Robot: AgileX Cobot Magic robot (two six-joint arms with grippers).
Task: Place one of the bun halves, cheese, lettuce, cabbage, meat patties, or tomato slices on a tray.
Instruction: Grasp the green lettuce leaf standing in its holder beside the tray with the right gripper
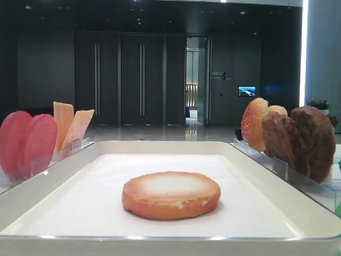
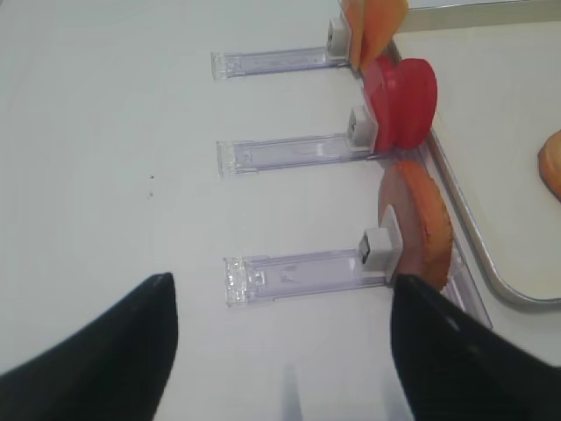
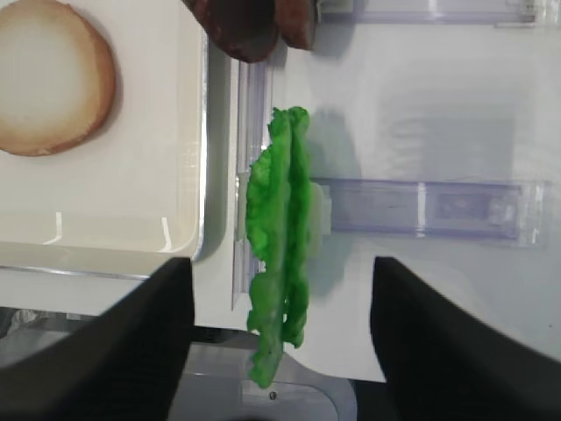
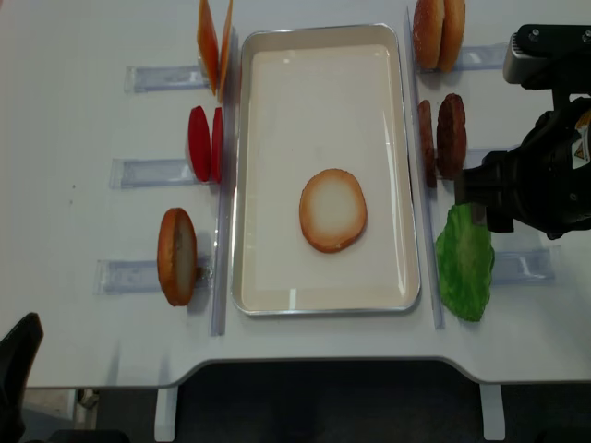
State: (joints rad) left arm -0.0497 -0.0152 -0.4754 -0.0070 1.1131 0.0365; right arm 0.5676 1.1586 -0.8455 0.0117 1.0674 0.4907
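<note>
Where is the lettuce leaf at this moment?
In the overhead view the lettuce stands in a clear rack outside the tray, on its right side, near the front corner, just below the meat patties.

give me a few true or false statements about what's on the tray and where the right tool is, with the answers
1. One bun half lies flat on the tray. True.
2. The lettuce is already on the tray. False: it stands in a clear rack beside the tray, on the right.
3. The right tool is open, with the lettuce between its fingers. True.
4. The tomato slices lie flat on the table. False: they stand on edge in a rack left of the tray.
5. The meat patties are stacked on the bun half. False: they stand in a rack right of the tray.
</note>
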